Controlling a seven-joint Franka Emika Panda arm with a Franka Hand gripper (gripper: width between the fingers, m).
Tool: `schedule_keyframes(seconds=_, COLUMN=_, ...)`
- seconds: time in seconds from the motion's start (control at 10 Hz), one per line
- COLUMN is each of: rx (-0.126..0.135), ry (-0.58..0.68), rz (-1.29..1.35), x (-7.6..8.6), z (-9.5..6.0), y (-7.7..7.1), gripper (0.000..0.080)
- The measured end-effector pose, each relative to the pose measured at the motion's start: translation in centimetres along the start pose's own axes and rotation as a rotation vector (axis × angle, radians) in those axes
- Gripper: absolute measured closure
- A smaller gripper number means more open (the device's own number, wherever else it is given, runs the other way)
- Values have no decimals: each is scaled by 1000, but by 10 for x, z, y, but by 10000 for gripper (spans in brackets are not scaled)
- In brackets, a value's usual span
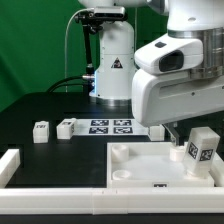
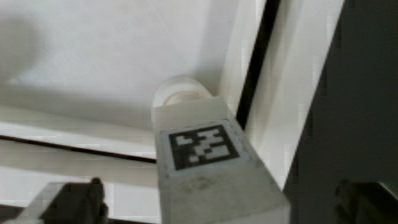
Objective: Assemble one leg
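Note:
The leg [image 1: 200, 148], a small white block with a square tag, stands slightly tilted at the corner of the white tabletop [image 1: 140, 160] on the exterior view's right. In the wrist view the leg [image 2: 210, 150] runs from between my fingers down to a round corner recess [image 2: 178, 95] of the tabletop [image 2: 107, 60]. My gripper [image 2: 217, 205] straddles the leg from above. Its dark fingers [image 2: 71, 205] stand wide, with a visible gap to the leg's side. In the exterior view the gripper [image 1: 190, 136] hangs under the big white hand.
Two more small white legs [image 1: 41, 132] [image 1: 66, 128] lie at the exterior view's left. The marker board [image 1: 110, 126] lies behind the tabletop. A white rail [image 1: 12, 166] runs along the front and left. The robot base [image 1: 112, 60] stands at the back.

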State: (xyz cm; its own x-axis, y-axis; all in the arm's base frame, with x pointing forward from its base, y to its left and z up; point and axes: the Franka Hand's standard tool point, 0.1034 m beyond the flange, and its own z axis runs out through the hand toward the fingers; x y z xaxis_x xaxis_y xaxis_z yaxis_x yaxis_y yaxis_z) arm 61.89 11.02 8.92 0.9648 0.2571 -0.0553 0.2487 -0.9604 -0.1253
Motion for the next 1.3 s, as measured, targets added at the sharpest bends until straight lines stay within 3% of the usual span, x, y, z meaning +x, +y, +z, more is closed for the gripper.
schedule_keyframes(seconds=0.2, rx=-2, ry=9, rz=-25, x=1, z=3, y=6, gripper=151)
schedule_keyframes(seconds=0.4, rx=-3, ry=16, rz=-28, x=3, z=2, y=6, gripper=413)
schedule_keyframes(seconds=0.5, rx=-3, ry=16, rz=-28, x=3, z=2, y=6, gripper=413)
schedule_keyframes(seconds=0.6, rx=-3, ry=15, rz=-28, x=3, z=2, y=6, gripper=508)
schedule_keyframes(seconds=1.0, rx=-1, ry=16, rz=47, x=3, z=2, y=6, gripper=508)
schedule_keyframes(seconds=1.3, rx=8, ry=17, rz=304, x=3, z=3, y=3, gripper=508)
